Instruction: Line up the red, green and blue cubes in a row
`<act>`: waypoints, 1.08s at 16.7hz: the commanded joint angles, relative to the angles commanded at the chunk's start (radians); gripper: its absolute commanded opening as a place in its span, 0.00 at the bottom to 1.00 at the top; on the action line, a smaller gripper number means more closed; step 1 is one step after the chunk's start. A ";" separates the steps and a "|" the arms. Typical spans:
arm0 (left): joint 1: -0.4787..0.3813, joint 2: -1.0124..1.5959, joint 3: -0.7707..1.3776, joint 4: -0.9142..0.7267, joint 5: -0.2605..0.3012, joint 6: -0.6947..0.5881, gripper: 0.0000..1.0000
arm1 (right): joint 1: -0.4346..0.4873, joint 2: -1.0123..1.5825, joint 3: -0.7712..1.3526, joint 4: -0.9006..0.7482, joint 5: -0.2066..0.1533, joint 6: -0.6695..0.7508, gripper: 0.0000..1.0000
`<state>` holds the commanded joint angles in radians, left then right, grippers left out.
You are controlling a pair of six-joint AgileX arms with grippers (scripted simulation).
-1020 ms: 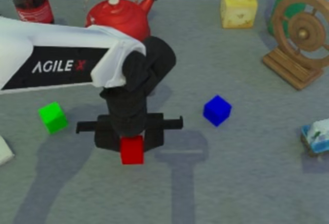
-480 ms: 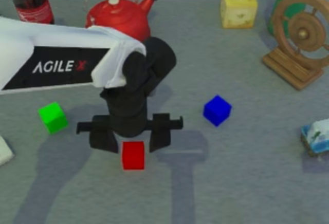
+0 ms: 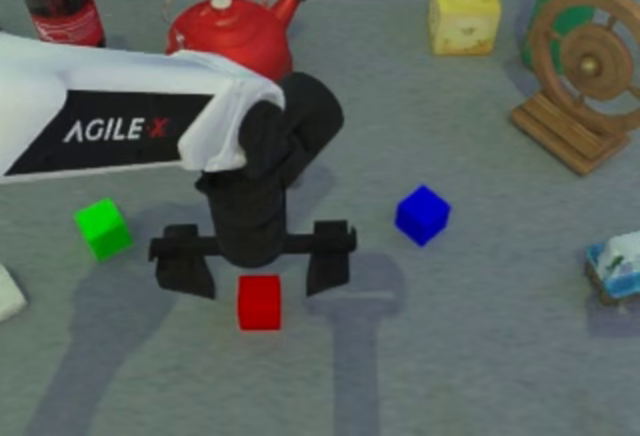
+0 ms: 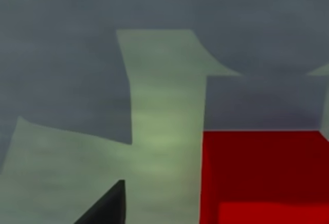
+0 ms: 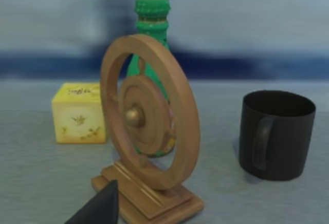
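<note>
**Left gripper spread over the red cube, 3 cubes apart on the table**

The red cube [image 3: 259, 302] is a small, plain, bright red block sitting flat on the grey table [image 3: 480, 336], toward the near middle in the top view. The left gripper [image 3: 253, 268] hangs just above it on the far side, its 2 black fingers [image 3: 184, 270] spread wide to either side and touching nothing; the cube sits free between and slightly in front of them. In the left wrist view the cube [image 4: 264, 175] fills one corner, lit face and darker side both plain, with a dark fingertip [image 4: 105, 206] clear of it.

The green cube [image 3: 103, 228] is the same size, bright green, lying well to the left of the red one. The blue cube [image 3: 422, 214] is deep blue, turned at an angle, well to the right and a little farther back. The 3 do not touch.

Along the far edge stand a cola bottle [image 3: 60, 1], a red kettle [image 3: 235, 31] and a yellow box [image 3: 464, 12]. A wooden wheel [image 3: 583, 71] on its stand is at the right, with a green bottle [image 5: 151, 23] behind it and a black mug [image 5: 275, 134] beside it; what is inside the mug cannot be told.

The right arm is out of the top view; only a dark tip of its gripper [image 5: 97, 208] shows, and I cannot tell its state.
</note>
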<state>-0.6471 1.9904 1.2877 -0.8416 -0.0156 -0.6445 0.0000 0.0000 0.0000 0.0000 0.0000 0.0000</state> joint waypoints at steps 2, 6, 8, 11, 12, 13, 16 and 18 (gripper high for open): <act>0.002 -0.001 0.000 0.000 0.000 0.000 1.00 | 0.000 0.000 0.000 0.000 0.000 0.000 1.00; 0.010 -0.026 0.055 -0.077 -0.001 -0.009 1.00 | 0.000 0.000 0.000 0.000 0.000 0.000 1.00; 0.013 -0.053 0.103 -0.168 -0.001 -0.010 1.00 | 0.000 0.000 0.000 0.000 0.000 0.000 1.00; 0.016 -0.090 0.157 -0.250 -0.001 -0.007 1.00 | 0.000 0.000 0.000 0.000 0.000 0.000 1.00; 0.017 -0.095 0.162 -0.256 -0.001 -0.006 1.00 | 0.000 0.000 0.000 0.000 0.000 0.000 1.00; 0.017 -0.095 0.162 -0.256 -0.001 -0.006 1.00 | 0.000 0.000 0.000 0.000 0.000 0.000 1.00; 0.011 -0.091 0.160 -0.253 -0.001 -0.005 1.00 | 0.000 0.000 0.000 0.000 0.000 0.000 1.00; 0.022 -0.083 0.167 -0.256 -0.001 0.026 1.00 | 0.000 0.000 0.000 0.000 0.000 0.000 1.00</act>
<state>-0.6248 1.9070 1.4550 -1.0972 -0.0163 -0.6182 0.0000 0.0000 0.0000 0.0000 0.0000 0.0000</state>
